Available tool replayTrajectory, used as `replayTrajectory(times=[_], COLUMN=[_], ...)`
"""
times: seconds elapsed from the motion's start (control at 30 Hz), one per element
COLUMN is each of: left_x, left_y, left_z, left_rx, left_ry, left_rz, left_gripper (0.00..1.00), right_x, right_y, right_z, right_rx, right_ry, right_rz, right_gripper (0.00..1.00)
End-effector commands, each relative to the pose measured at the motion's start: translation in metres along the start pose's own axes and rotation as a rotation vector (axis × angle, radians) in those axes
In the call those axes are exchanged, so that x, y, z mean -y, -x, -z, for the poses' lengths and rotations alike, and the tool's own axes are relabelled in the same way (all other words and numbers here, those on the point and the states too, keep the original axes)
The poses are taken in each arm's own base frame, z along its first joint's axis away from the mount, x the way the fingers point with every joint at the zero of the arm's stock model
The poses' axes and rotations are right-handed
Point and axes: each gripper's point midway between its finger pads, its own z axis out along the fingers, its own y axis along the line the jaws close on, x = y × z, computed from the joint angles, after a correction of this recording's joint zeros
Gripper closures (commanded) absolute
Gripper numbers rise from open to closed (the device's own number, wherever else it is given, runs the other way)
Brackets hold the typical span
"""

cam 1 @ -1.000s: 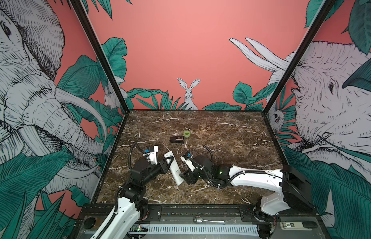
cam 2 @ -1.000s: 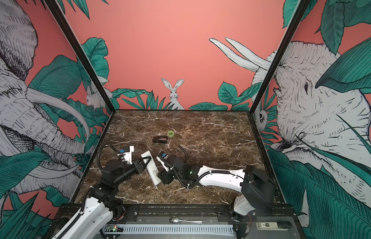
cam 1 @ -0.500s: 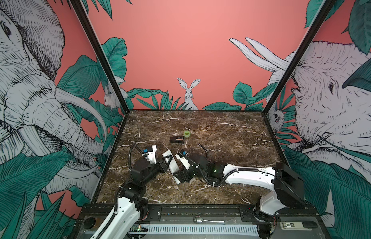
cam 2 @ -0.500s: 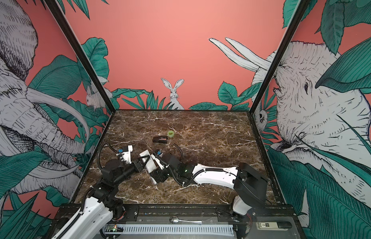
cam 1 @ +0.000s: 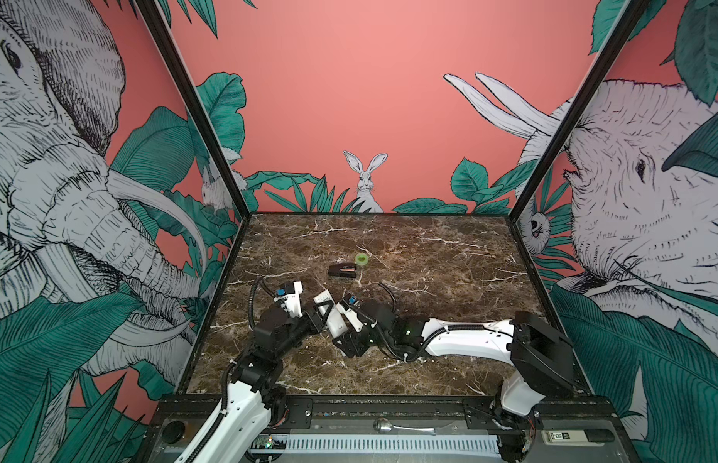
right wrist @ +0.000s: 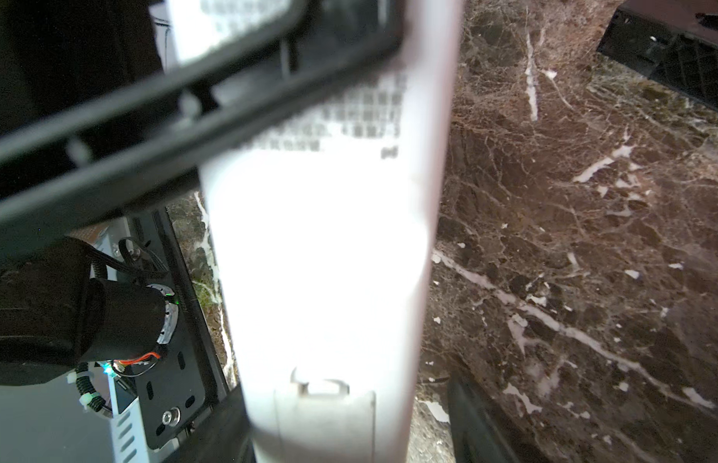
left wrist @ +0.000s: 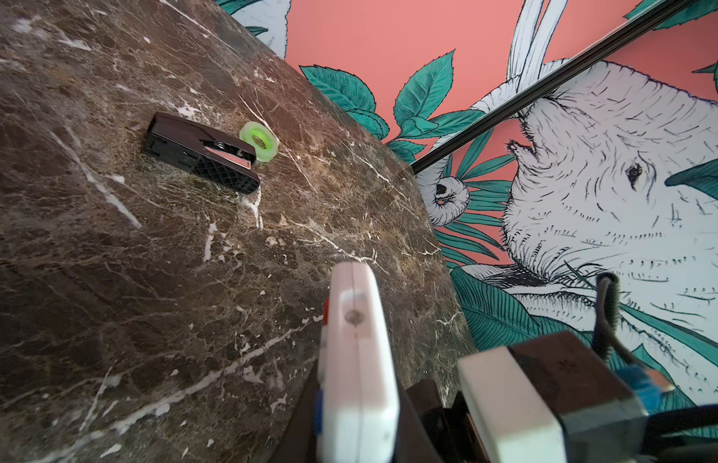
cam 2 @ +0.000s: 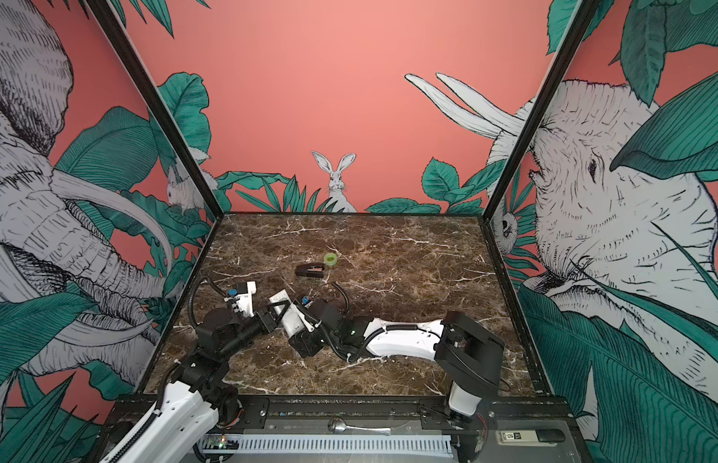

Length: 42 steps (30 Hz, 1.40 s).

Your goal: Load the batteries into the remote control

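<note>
- Changed in the last sec: my right gripper (right wrist: 349,433) has come in from the right. It stood beside the remote control (cam 1: 335,324) with a gap; now its jaws sit astride the remote's near end.
- Its jaws are apart. In the right wrist view a strip of marble shows between one finger and the remote's side, so no clamp yet.
- My left gripper (left wrist: 359,433) is same as before: clenched on the remote approx. mid-length. It holds the remote tilted over the front-left part of the tabletop (cam 1: 429,256). I cannot tell if the low end touches the surface.
- Meaning for the task: a two-arm hold is being set up. The battery cover (right wrist: 321,417) w/ its latch faces my right wrist cam and looks shut. I judge that opening it is the step in hand and loading is not begun.
- Batteries: not visible in any view, so I cannot say where they are.
- Surface: dark brown marble w/ white veins. A black stapler-like object (cam 1: 342,270) and a green tape roll (cam 1: 362,259) lie just beside each other near the middle, well apart from both grippers.
- Room: pink walls w/ elephants, green leaves and a rabbit (cam 1: 365,180) at the back edge; black frame posts at the back corners.
</note>
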Motion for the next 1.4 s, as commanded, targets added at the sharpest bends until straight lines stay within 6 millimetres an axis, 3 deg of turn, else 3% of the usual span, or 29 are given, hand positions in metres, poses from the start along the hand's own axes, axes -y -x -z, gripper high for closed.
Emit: replayTrajectory(times=[0.0,0.53,0.73,0.9,1.1,1.17,1.37], left_x=[0.012,0.006,0.007,0.012,0.020,0.025,0.058], left_y=[0.010,0.005,0.004,0.005,0.003,0.001,-0.001], left_z=[0.002,-0.001,-0.001,0.001,0.007,0.009,0.014], left_rx=[0.035,0.020,0.015,0.008,-0.018,-0.032,-0.101], left_ry=[-0.038,-0.026,-0.032,-0.039,-0.055,-0.080,-0.200], left_rz=[-0.004,-0.005,-0.006,-0.039,-0.109,-0.130,-0.233], left_gripper=[1.00,1.00,0.71,0.48,0.40,0.39,0.32], right_x=[-0.006,-0.003,-0.001,0.002,0.012,0.008,0.005], right_y=[0.010,0.010,0.012,0.016,0.018,0.029,0.036], right_z=[-0.001,0.001,0.004,0.010,0.018,0.031,0.054], right_rx=[0.029,0.041,0.046,0.055,0.071,0.103,0.112], right_ry=[0.015,0.001,-0.011,-0.020,0.005,0.023,0.068], right_rz=[-0.006,-0.003,0.004,0.012,-0.022,-0.009,0.032], right_gripper=[0.33,0.67,0.79,0.82,0.83,0.84,0.84])
